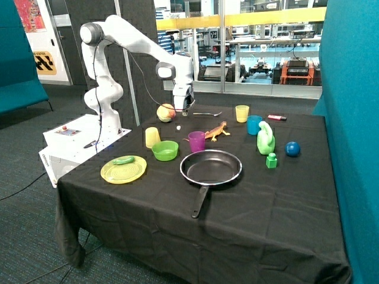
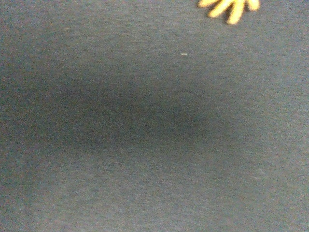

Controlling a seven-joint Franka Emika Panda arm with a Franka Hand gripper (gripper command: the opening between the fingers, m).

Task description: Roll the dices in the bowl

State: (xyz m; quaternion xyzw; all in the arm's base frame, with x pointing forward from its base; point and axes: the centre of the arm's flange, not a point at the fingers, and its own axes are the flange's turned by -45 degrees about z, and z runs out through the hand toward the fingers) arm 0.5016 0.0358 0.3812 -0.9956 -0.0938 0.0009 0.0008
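- Your gripper (image 1: 183, 111) hangs in the upper middle of the outside view, above the black table (image 1: 284, 213) and just beside the peach-coloured ball (image 1: 166, 112); you cannot tell from either view whether anything is held or how it is set.
- One white dice (image 1: 179, 127) shows as a tiny speck on the cloth just below the gripper, between the ball and the purple cup (image 1: 196, 141). The darker dice cannot be found in these views.
- The bowl (image 1: 165, 150) sits lower, left of centre, next to the yellow cup (image 1: 153, 137) and just left of the frying pan (image 1: 211, 167); it looks empty, so the roll seems not yet done.
- The dice is too small to read a facing; as a cube it has no long axis to align to.
- Risks, as a judgement: such a small piece can be nudged away or slip out on pickup; the ball close by could be bumped; a release off-centre could send the dice over the bowl's shallow rim.
- The wrist view shows only cloth and the tip of the orange toy lizard (image 2: 231, 8).
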